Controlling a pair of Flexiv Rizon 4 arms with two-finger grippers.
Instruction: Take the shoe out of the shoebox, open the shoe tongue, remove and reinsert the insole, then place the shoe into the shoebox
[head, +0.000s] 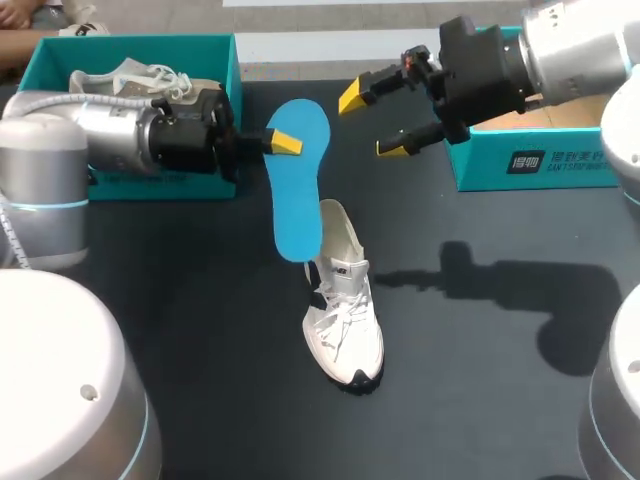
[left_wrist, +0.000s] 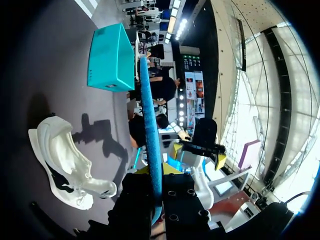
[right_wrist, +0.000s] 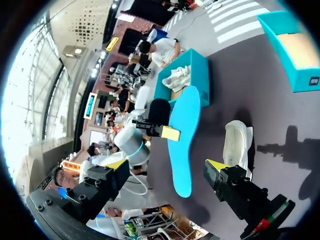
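My left gripper is shut on the edge of a blue insole, holding it in the air over the dark table. In the left wrist view the insole stands edge-on between the fingers of that gripper. A white shoe stands on the table below the insole's lower end, toe toward the front edge. My right gripper hangs open to the right of the insole, holding nothing. From the right wrist view the insole and shoe lie ahead of the wide-spread gripper.
A teal shoebox at the back left holds a second white shoe, behind my left arm. Another teal box sits at the back right under my right arm.
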